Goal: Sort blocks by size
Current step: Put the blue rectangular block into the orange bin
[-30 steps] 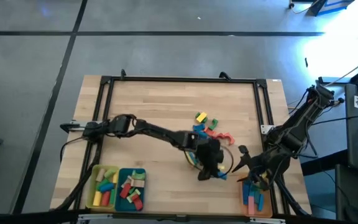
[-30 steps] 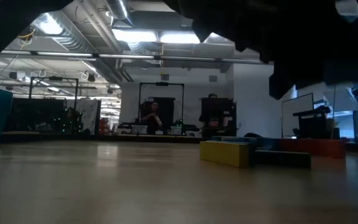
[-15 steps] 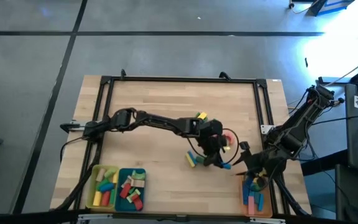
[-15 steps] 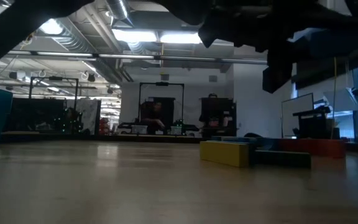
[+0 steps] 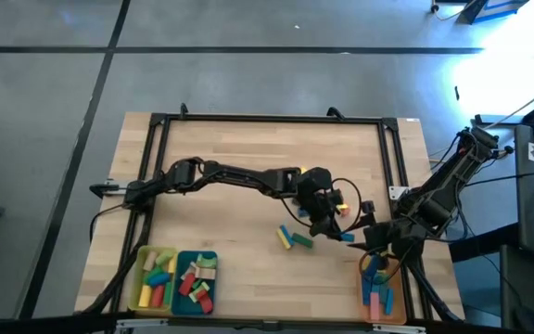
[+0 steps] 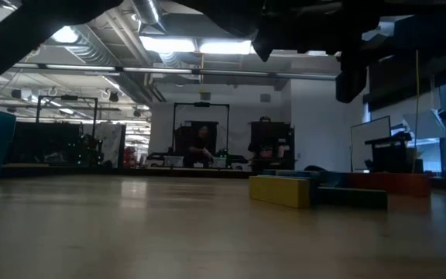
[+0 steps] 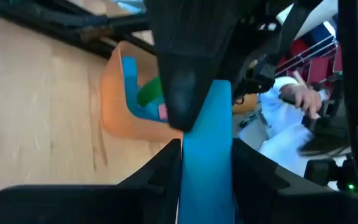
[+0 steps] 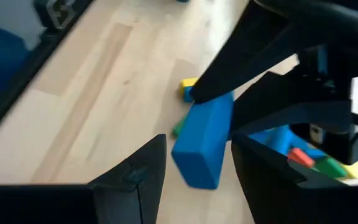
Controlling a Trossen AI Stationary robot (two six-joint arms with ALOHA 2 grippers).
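My left gripper (image 5: pixel 338 232) is shut on a long blue block (image 7: pixel 207 155) above the table's right half. In the right wrist view this block (image 8: pixel 204 140) hangs between the two spread fingers of my right gripper (image 8: pixel 194 168). My right gripper (image 5: pixel 363 225) is open. Whether its fingers touch the block, I cannot tell. Loose yellow, green and blue blocks (image 5: pixel 292 239) lie flat on the table by the left gripper. An orange tray (image 5: pixel 376 299) with several blocks sits at the near right corner. My left gripper pinches the blue block's two long sides (image 7: pixel 194 177) between its two fingers, which lie along its length. The block sticks out past the fingertips toward my right gripper. It is lifted clear of the table.
A yellow tray (image 5: pixel 140 283) and a teal tray (image 5: pixel 182 262) with blocks stand at the near left. A few blocks (image 5: pixel 339 206) show beside the left arm's wrist. In the low view, yellow (image 6: pixel 279 190), dark blue (image 6: pixel 351 196) and red (image 6: pixel 389 182) blocks lie at the right.
My left gripper has gone up and toward the table's far right with the blue block, away from the loose blocks and up to my right gripper. My right gripper has moved a little toward the far edge, so that its fingers stand around the block.
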